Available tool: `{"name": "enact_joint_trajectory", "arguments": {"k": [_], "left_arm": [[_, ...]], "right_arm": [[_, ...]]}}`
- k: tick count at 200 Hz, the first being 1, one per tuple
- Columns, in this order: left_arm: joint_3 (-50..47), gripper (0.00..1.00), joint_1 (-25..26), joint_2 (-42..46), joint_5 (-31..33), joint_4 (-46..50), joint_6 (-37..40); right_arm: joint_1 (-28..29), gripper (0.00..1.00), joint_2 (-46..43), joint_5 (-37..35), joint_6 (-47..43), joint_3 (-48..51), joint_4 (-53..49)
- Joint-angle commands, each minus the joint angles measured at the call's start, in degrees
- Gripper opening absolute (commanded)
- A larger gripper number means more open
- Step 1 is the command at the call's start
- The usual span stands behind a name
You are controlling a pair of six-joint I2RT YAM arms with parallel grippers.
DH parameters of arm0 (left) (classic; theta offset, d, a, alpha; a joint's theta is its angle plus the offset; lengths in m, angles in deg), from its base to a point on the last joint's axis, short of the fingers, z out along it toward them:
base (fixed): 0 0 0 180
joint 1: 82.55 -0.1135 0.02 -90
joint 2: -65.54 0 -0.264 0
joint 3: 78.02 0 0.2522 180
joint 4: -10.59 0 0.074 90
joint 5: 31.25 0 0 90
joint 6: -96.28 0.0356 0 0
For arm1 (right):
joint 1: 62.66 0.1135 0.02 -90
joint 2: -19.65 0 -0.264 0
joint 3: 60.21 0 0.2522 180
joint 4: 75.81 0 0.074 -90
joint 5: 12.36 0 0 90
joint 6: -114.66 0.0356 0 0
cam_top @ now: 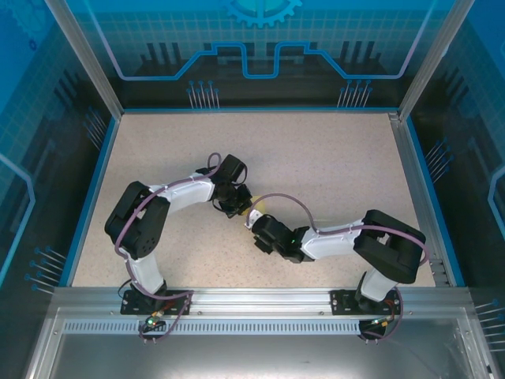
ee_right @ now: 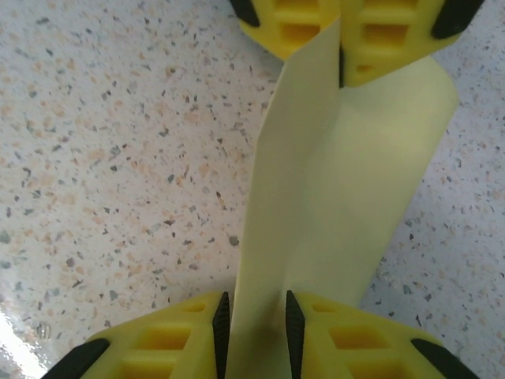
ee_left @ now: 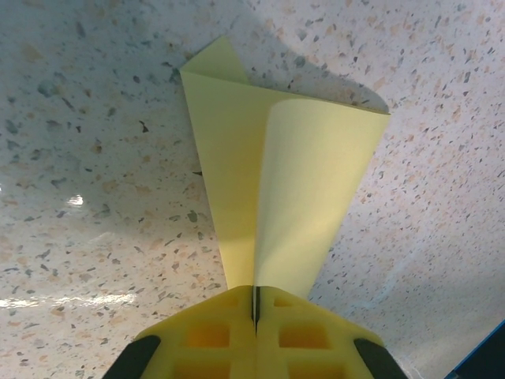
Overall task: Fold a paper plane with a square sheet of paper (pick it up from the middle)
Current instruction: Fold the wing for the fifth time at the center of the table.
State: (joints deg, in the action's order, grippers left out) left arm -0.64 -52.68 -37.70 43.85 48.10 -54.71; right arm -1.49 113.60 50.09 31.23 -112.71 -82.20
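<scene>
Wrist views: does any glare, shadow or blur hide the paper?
Left wrist: the folded yellow paper is sharp, its shadow falls on the table beyond it, and glare streaks sit at the left. Right wrist: the paper is pale but readable, with a glare patch in the bottom-left corner.

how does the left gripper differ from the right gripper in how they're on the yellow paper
The left gripper is shut tight on the folded yellow paper; the right gripper has its jaws apart, the paper running between them. From above, the left gripper sits farther back on the table than the right gripper. Both meet at the same paper.
</scene>
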Motion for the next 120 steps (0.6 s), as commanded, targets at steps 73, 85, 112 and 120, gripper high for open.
{"name": "enact_joint_trajectory", "arguments": {"k": [73, 85, 112, 120], "left_arm": [[1.67, 0.01, -0.48, -0.04, -0.18, 2.40, 0.85], [1.69, 0.03, -0.56, 0.31, 0.08, 2.53, 0.89], [1.50, 0.13, -1.10, 1.57, 1.32, 3.44, 1.52], [1.43, 0.19, -1.49, 2.20, 1.76, 3.92, 1.76]], "right_arm": [[1.63, 0.07, 1.92, -4.27, 0.88, -2.48, -2.31], [1.52, 0.02, 1.98, -3.97, 1.51, -2.57, -2.00], [0.51, 0.00, 1.98, -1.90, 3.69, -2.67, -1.33], [-0.03, 0.00, 1.81, -0.65, 4.20, -2.37, -0.53]]}}
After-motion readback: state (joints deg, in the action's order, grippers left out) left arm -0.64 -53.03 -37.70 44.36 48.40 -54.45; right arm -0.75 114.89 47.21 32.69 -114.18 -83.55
